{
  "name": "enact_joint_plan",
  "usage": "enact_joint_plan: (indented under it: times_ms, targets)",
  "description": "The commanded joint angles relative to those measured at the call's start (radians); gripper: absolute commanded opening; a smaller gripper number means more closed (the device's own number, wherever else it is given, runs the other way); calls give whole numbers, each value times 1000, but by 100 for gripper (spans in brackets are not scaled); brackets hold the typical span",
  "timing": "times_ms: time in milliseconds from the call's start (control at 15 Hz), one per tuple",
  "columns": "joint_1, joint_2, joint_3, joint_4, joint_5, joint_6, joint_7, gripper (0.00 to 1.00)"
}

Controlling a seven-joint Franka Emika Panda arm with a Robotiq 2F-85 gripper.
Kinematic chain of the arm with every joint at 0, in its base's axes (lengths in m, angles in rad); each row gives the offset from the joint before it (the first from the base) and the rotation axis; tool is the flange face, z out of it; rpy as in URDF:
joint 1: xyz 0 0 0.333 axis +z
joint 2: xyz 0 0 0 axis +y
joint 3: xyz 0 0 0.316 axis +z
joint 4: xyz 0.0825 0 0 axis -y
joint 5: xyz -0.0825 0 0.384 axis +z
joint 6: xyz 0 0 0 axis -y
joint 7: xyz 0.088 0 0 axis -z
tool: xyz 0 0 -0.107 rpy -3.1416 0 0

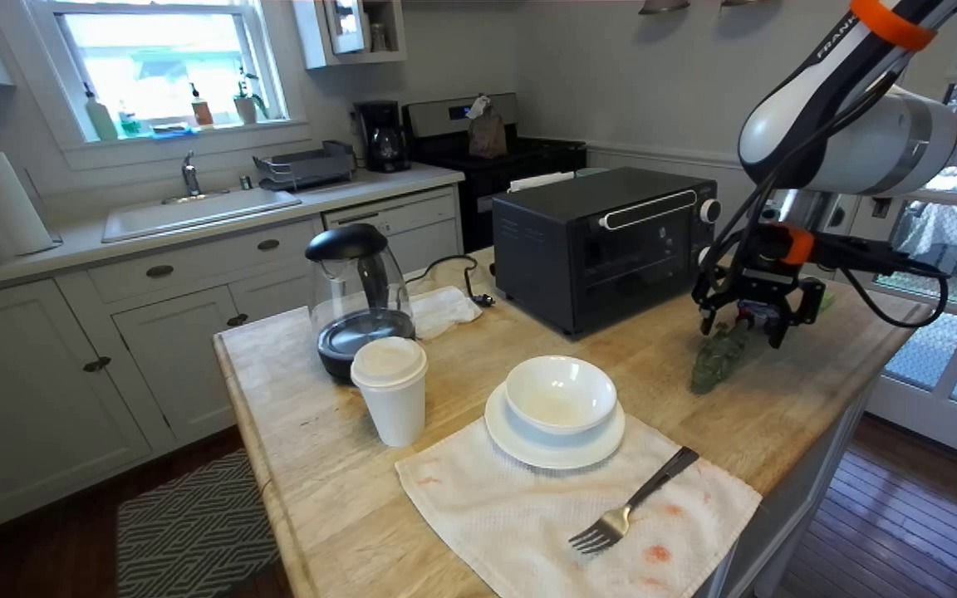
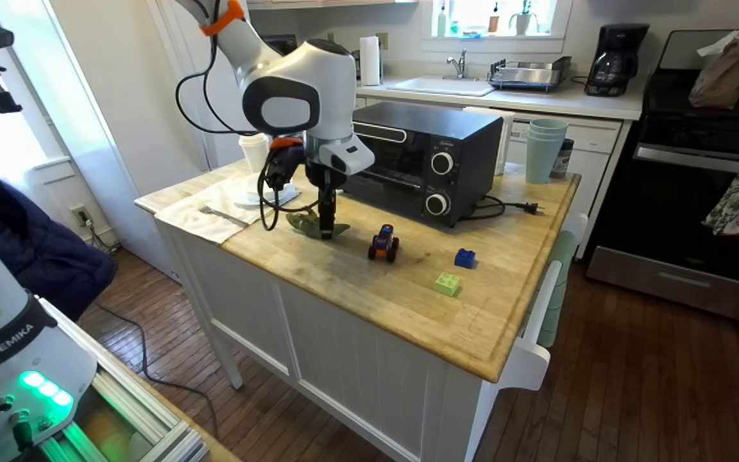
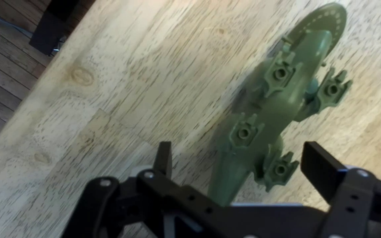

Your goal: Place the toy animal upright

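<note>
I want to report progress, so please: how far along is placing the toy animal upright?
Done: the gripper is at the toy animal. In hand: apparently the grasp; open jaws straddle its rear, no grip showing. Left: likely closing, turning it over and standing it, as its feet face up.

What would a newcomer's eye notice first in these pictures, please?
Probably the white robot arm, bent over the wooden island, its open gripper low over a green toy animal that lies belly-up. Next, I think, the black toaster oven on the same island, then the white bowl on its plate, near the fork.
</note>
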Motion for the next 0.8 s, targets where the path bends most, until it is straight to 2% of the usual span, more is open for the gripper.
enact_joint_plan:
  times_ms: [0, 333, 733]
  targets:
    - [10, -1, -19, 14, -56, -73, 34, 100]
    - [37, 4, -55, 14, -177, -126, 128, 100]
    - [44, 5, -59, 15, -226, -134, 170, 100]
